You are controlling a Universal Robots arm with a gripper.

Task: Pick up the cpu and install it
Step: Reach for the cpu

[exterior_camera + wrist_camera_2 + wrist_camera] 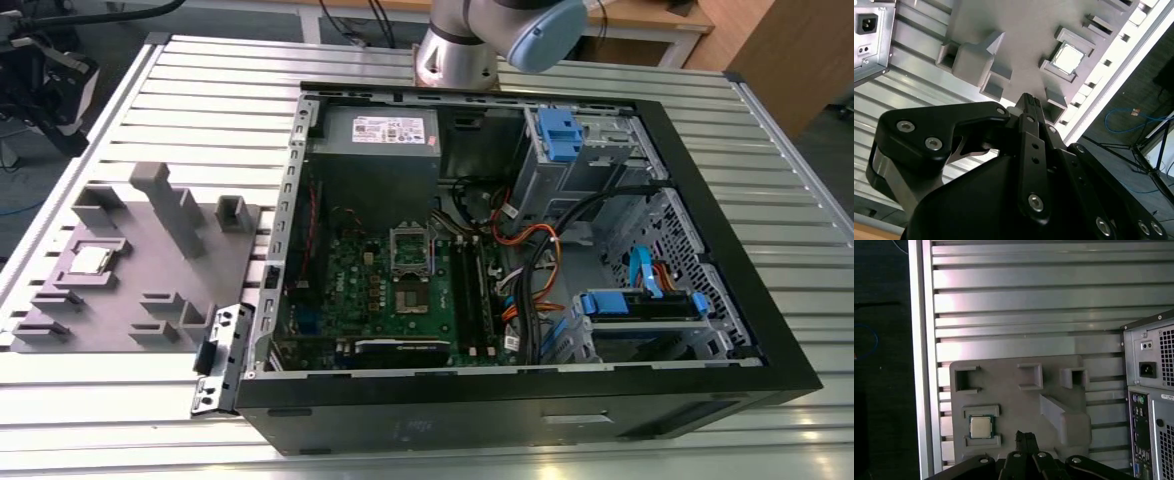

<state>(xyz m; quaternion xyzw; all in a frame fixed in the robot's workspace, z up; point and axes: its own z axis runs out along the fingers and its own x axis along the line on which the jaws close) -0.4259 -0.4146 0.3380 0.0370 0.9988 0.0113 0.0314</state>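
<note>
One small chip [980,427] lay flat in its pocket on the grey tray [1004,405] beside the computer case [1149,390], and my gripper [1024,436] hung high above it, fingers pressed together on nothing, so I thought it best to open them wide, line up square and go down slowly.

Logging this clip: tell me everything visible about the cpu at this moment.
The small flat square cpu has a silvery metal top and thin green rim. It lies flat, top up, between two low brackets of the grey moulded holder tray on the slatted metal table, to the exterior view's left of the open black computer case. Only the tray touches it.
</note>
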